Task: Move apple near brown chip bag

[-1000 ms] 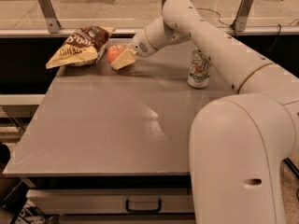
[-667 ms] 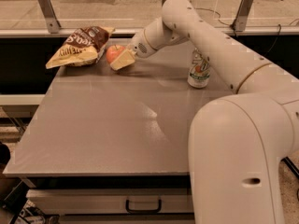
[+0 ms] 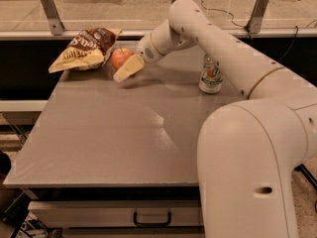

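The red-orange apple (image 3: 120, 57) sits at the back left of the grey table (image 3: 114, 133), touching or almost touching the right edge of the brown chip bag (image 3: 84, 48). The bag lies wrinkled on the table's back left corner. My gripper (image 3: 127, 69) reaches in from the right and sits right in front of the apple, low over the table, covering the apple's lower right side. It is open and does not hold the apple.
A white-green soda can (image 3: 210, 76) stands upright at the back right, partly behind my arm (image 3: 223, 48). A ledge with metal posts (image 3: 49, 11) runs behind the table. A drawer handle (image 3: 152, 217) is below the front edge.
The gripper has opened fully in front of the apple. The apple, bag and can have not moved.
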{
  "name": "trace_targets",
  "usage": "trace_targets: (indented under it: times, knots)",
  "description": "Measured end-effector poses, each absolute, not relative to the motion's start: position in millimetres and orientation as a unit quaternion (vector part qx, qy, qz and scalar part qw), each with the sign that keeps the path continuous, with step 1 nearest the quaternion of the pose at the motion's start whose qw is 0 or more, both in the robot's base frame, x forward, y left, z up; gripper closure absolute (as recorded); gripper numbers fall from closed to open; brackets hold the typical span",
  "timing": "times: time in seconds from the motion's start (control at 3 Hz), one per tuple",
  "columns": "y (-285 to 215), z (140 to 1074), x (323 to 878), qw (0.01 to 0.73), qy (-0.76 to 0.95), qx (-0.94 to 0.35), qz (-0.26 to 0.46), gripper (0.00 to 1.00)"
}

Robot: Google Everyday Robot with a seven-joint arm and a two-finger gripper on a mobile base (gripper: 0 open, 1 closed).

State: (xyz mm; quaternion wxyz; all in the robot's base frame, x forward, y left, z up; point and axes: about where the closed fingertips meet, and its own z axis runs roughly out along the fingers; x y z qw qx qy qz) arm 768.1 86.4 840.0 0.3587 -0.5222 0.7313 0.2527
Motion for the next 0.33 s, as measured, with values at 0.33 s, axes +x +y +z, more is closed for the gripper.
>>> trace_targets:
  times: [0.33]
  knots:
    - [86.5, 839.9, 768.1, 0.359, 0.731, -0.522, 0.253, 0.0]
